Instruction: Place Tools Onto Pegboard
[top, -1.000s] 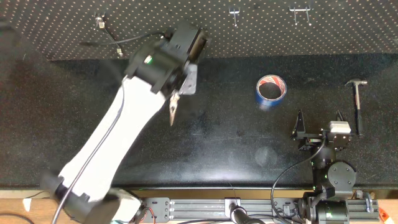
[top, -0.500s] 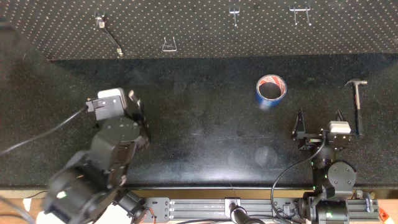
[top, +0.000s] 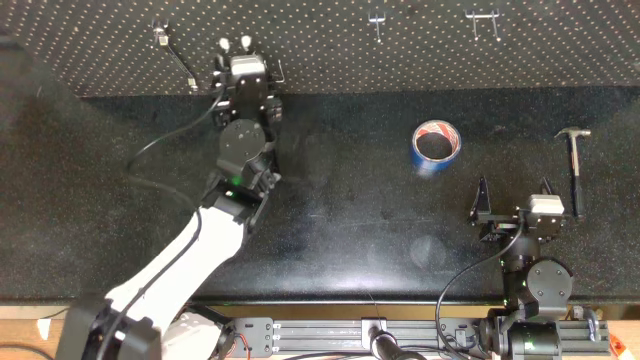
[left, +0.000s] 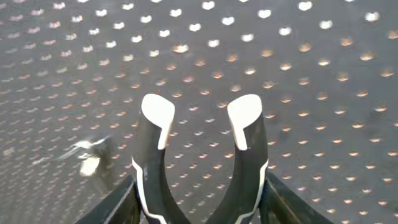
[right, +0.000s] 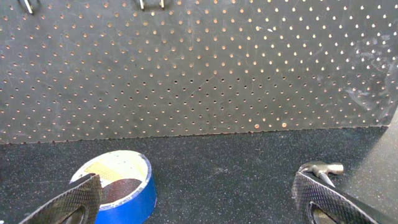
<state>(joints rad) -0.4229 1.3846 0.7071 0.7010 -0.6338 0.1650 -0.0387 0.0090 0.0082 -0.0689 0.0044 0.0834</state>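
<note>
Reaching up across the black table, the left arm holds the left claw right at the pegboard. Its two white-tipped fingers stand apart with nothing between them, so this claw is let go and holds no tool. Behind the fingers is the board with its rows of little holes. A thin dark thing hangs on the board just beside the claw, but I cannot tell what tool it is. Metal hooks stick out of the board farther to the right. The blue tape roll lies flat on the table, near the board but not on it. The hammer lies on the table too, off at the right side, with its head toward the board. The right claw sits low near its own base, between the tape roll and the hammer and a bit back from both. Its fingers are wide apart and hold nothing.
</note>
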